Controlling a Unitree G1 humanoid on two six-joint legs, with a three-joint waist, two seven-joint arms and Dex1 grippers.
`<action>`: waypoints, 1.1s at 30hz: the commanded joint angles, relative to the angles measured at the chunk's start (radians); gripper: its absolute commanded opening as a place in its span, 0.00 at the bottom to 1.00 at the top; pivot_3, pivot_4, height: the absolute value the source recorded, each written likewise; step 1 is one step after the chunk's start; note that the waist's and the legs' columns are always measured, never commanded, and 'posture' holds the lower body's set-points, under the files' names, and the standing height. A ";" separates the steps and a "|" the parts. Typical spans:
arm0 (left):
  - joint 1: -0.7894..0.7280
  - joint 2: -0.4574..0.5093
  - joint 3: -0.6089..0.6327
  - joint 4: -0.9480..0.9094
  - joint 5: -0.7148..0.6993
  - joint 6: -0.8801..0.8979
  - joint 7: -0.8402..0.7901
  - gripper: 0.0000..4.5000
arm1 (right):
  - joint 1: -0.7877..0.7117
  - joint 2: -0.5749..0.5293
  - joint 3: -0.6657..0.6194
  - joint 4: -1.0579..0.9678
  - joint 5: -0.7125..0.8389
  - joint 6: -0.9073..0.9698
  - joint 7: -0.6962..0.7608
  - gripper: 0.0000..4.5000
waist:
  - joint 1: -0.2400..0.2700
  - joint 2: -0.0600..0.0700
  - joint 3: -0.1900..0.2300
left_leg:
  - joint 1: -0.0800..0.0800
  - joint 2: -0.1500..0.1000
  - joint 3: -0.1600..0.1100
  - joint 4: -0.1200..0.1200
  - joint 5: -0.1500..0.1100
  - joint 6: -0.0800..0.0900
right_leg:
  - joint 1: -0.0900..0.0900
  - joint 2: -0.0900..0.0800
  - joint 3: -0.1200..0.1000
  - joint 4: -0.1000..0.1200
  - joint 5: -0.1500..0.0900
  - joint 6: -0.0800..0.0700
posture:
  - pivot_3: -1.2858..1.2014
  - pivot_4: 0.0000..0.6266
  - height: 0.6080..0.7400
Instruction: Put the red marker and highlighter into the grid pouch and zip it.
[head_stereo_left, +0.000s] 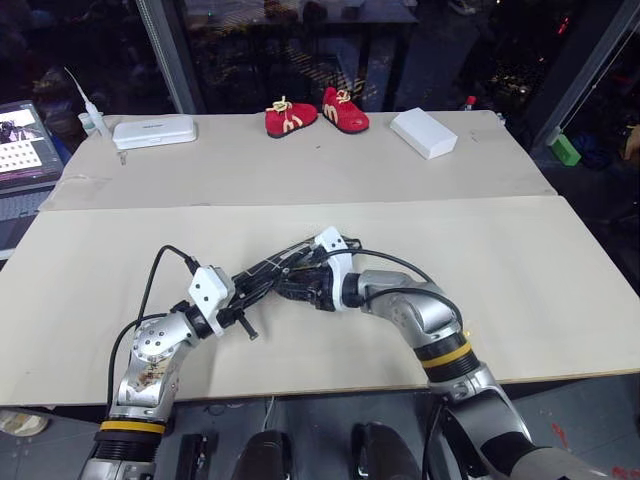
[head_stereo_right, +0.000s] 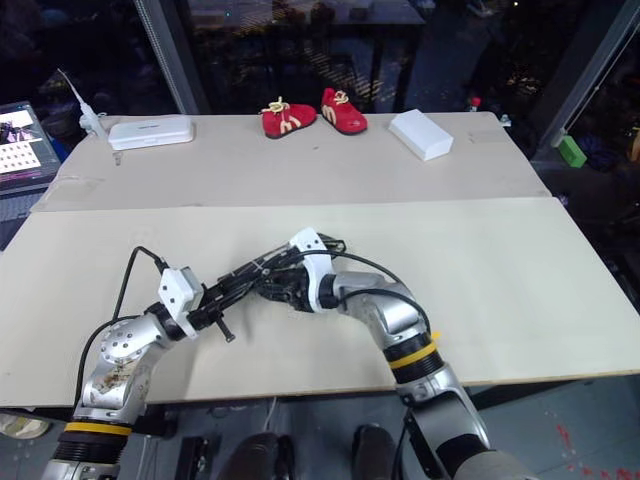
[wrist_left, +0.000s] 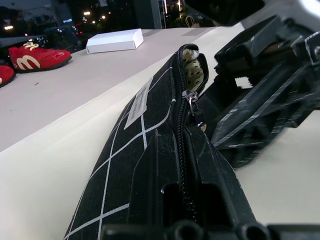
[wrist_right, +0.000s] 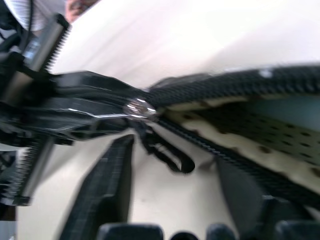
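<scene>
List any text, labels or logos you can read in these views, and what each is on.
"M": yellow letter on the side of each red shoe.
Small white label on the grid pouch: print too blurred to read.
Laptop screen at the table's far left: characters too small to read.
White box and white case: no readable text.

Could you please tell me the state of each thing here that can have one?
grid pouch: held edge-up by one end
zipper: partly open
left gripper: shut on the grid pouch
right gripper: open, straddling the pull strap
white case: closed
</scene>
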 joint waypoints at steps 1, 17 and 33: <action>-0.003 -0.004 0.008 -0.020 -0.003 -0.021 0.006 0.00 | -0.030 0.004 -0.024 -0.003 -0.007 -0.038 0.006 0.20 | 0.000 0.000 0.000 | 0.000 0.000 0.000 0.000 0.000 0.000 | 0.000 0.000 0.000 0.000 0.000 0.000 | 0.52 0.24 1.00; 0.020 -0.009 0.013 -0.032 0.001 -0.028 0.020 0.00 | 0.024 -0.282 -0.160 -0.090 0.007 -0.025 0.092 0.00 | 0.007 0.000 0.000 | 0.000 0.000 0.000 0.000 0.000 0.000 | 0.000 -0.001 0.000 -0.001 0.000 0.000 | 0.52 0.24 1.00; 0.011 -0.008 0.009 -0.023 -0.001 -0.028 0.015 0.00 | 0.027 -0.419 -0.219 0.008 0.009 -0.094 0.171 0.25 | 0.003 0.000 0.000 | 0.001 0.000 0.001 0.000 0.000 0.000 | 0.000 0.000 0.001 0.000 0.000 0.000 | 0.52 0.24 1.00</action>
